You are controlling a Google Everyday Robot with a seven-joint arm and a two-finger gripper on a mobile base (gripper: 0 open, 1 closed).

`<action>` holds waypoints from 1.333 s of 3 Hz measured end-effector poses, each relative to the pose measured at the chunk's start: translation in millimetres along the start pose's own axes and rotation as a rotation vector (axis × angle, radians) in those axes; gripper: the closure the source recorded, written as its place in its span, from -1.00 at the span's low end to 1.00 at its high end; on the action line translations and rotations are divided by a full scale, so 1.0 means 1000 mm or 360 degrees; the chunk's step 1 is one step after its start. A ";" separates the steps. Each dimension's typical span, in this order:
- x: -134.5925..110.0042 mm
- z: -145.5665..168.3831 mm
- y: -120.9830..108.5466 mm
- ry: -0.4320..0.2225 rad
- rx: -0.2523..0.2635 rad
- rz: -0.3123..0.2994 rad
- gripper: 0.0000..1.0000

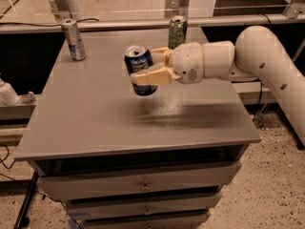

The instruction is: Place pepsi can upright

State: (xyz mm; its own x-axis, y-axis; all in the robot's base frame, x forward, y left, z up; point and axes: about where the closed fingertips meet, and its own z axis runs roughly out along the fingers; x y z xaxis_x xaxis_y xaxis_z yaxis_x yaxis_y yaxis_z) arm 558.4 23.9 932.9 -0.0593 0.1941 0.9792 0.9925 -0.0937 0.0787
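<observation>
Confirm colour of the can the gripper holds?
Dark blue, white patch, silver top: the pepsi can. The gripper holds it above the table. Camera view.

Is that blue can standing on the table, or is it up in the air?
In the air, nearly upright: the gripper grips the blue can above the table, open end up.

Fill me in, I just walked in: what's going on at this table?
The robot's gripper is shut on the pepsi can, holding it in the air above the grey table, top end up with a slight tilt. It is not yet set down. A green can and a slim silver can stand near the back.
</observation>
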 end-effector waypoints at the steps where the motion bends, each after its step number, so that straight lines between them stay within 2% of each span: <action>1: -0.017 -0.005 -0.002 0.0112 0.0013 0.0018 1.00; 2: -0.027 -0.011 -0.002 0.0164 0.0012 0.0035 0.62; 4: -0.048 -0.018 -0.007 0.0213 0.0000 0.0077 -0.30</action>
State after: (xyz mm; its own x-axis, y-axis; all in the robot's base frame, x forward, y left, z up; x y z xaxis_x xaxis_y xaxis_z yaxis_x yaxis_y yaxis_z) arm 552.5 -1.8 888.9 -0.0251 0.0576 0.9980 0.9945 -0.1001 0.0308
